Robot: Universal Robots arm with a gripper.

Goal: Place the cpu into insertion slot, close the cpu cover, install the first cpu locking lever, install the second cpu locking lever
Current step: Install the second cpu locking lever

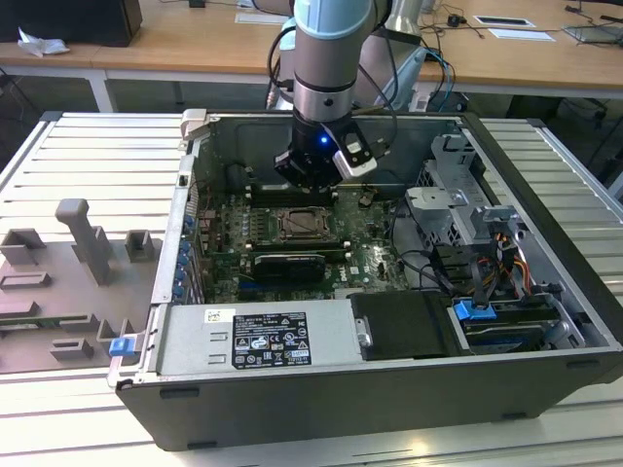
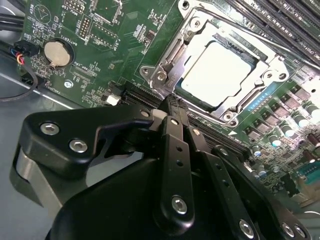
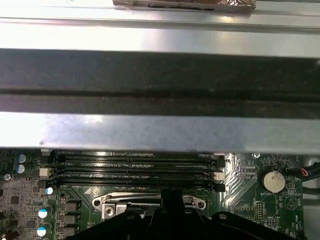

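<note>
The cpu (image 2: 222,70) lies flat in the insertion slot (image 1: 300,226) in the middle of the green motherboard, its pale metal top showing. The cpu cover (image 2: 274,64), a silvery frame, lies down around it. A metal locking lever (image 2: 172,47) runs along one side of the socket. My gripper (image 2: 169,102) hangs low over the board with its black fingers (image 2: 174,135) pressed together, their tip just beside the socket's corner near the lever's end. Nothing shows between them. In the exterior view the gripper (image 1: 310,180) is just behind the socket.
Long black memory slots (image 3: 135,170) run between the socket and the case's back wall (image 3: 160,75). A coin battery (image 2: 56,52) sits off to one side. The power supply (image 1: 258,336), drive cage (image 1: 467,209) and cables (image 1: 428,263) crowd the case.
</note>
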